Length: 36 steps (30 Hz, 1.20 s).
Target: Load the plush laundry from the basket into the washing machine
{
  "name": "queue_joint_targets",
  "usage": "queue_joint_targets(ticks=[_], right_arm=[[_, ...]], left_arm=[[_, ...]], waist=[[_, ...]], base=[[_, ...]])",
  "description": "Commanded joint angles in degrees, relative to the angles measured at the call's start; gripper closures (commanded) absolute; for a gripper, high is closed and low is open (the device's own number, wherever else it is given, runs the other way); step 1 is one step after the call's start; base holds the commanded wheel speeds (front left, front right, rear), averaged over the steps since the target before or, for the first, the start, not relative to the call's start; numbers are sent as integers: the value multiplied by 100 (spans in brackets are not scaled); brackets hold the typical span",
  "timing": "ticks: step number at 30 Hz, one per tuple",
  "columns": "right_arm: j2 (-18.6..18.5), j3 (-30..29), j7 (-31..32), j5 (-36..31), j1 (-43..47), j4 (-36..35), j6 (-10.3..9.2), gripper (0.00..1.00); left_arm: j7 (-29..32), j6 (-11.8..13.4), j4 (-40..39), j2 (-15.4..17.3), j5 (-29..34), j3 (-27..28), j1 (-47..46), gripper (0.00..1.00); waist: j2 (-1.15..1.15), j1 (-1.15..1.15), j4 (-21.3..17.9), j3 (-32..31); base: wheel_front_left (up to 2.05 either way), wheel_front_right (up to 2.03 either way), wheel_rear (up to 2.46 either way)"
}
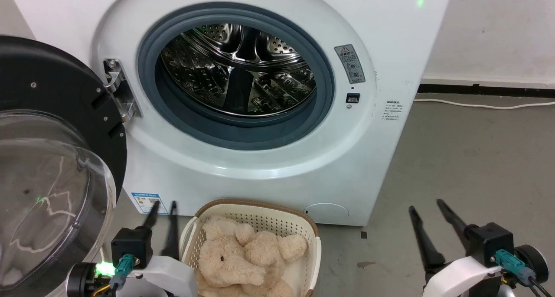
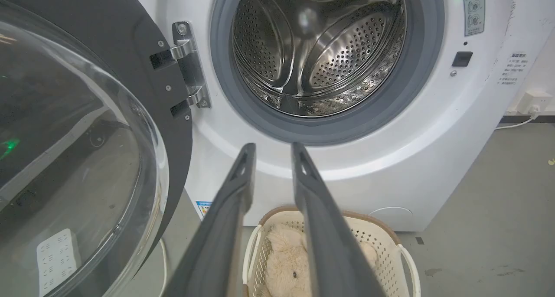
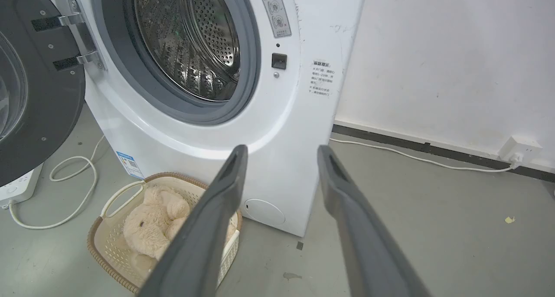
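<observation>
Pointing up at the lower left, the left claw (image 1: 164,204) is holding its two dark fingers a narrow gap apart, gripping nothing and touching nothing. To its left, the round door (image 1: 47,89) of the washing machine (image 1: 347,158) is standing swung wide open, its clear dome bulging towards the camera and crowding that side of the claw. Just to the right of this claw, the basket (image 1: 269,221) is sitting on the floor (image 1: 477,167) against the foot of the machine, and the plush laundry (image 1: 243,258) is lying inside it, limbs curled, one small dark eye showing. In the left wrist view the left claw's (image 2: 273,147) fingers are crossing in front of the basket (image 2: 390,253) and partly hiding the plush laundry (image 2: 286,266).

Above and beyond both claws, the steel drum (image 1: 238,71) is showing through the grey door seal (image 1: 182,123), with nothing blocking the opening.

Further right, the right claw (image 1: 426,204) is spreading its fingers wider than the left, empty, hovering over bare floor well apart from the basket. Seen from the right wrist, the right claw (image 3: 282,149) has the basket (image 3: 104,240) down to its left, while a white cable (image 3: 416,158) is running along the wall to its right.
</observation>
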Motion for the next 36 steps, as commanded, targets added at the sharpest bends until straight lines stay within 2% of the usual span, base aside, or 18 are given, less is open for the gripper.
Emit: queue_joint_targets(ticks=[1, 20, 36], right_arm=[[0, 12, -23, 45, 13, 9, 0, 0], [-2, 66, -242, 372, 47, 73, 1, 0], [-3, 12, -433, 708, -102, -36, 1, 0]], left_arm=[[-25, 6, 2, 0, -42, -19, 12, 0], [-242, 50, 99, 0, -372, -208, 9, 0], [-294, -30, 713, 19, -657, -448, -563, 0]], waist=[[0, 0, 3, 0], [0, 0, -11, 108], [0, 0, -198, 659]], base=[[0, 0, 0], [0, 0, 0], [0, 0, 0]])
